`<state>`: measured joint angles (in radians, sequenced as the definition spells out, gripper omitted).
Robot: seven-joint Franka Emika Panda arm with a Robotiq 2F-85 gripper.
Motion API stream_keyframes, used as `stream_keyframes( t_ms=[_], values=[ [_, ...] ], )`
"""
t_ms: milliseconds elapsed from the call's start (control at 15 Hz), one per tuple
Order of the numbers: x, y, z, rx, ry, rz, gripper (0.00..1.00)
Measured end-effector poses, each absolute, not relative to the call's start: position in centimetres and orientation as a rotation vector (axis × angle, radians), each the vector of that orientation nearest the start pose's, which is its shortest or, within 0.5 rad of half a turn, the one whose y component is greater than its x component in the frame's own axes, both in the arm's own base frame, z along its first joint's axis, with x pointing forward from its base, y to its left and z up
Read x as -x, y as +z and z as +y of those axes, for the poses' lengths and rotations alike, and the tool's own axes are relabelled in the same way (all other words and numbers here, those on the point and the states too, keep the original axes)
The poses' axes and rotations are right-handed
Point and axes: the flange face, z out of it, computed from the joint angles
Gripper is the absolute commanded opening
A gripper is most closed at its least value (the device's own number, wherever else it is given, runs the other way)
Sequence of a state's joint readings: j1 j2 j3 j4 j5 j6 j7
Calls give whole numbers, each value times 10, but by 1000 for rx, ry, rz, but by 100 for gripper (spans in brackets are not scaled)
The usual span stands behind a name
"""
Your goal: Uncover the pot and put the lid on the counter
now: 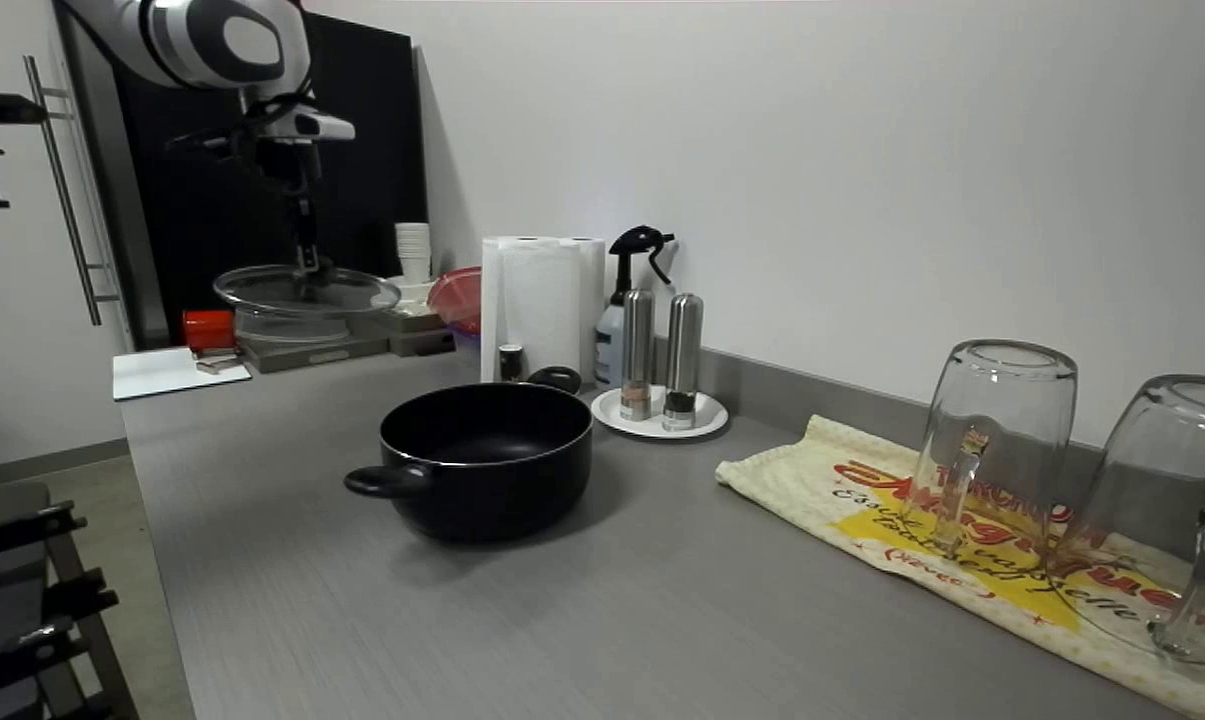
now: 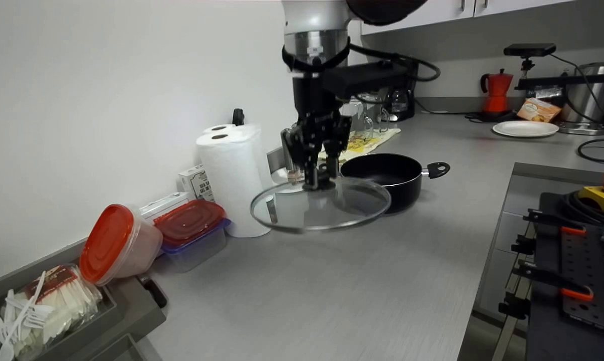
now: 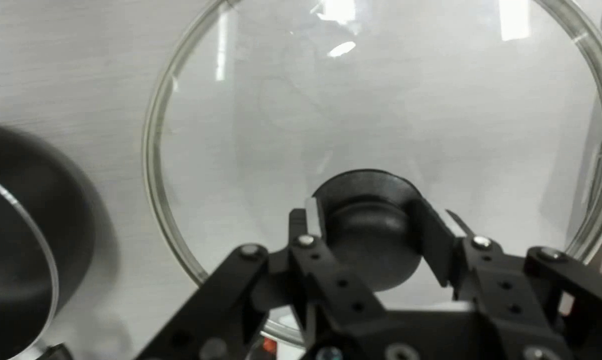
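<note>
Grey bench along a white wall; beside the pot, fingers pinch the knob of the lid hanging beneath them.

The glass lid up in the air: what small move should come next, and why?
Probably lower the lid gently onto the counter. The tool grips the lid's black knob, holding the lid in the air; the pot stands uncovered to one side; and in the wrist view grey counter shows through the glass, so a resting place seems to lie below.
</note>
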<state>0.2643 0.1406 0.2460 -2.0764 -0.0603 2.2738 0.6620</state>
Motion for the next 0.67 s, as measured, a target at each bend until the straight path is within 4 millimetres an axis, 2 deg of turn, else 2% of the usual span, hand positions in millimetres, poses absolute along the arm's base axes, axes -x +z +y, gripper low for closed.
stream_keyframes(
  t_ms=[200, 333, 467, 667],
  values=[
    [-469, 320, 343, 3143, 37, -32, 24],
    [-450, 288, 371, 3174, 93, -156, 24],
    [-436, 261, 387, 3219, 90, -264, 24],
    [-429, 229, 395, 3261, 64, -344, 24]
  ],
)
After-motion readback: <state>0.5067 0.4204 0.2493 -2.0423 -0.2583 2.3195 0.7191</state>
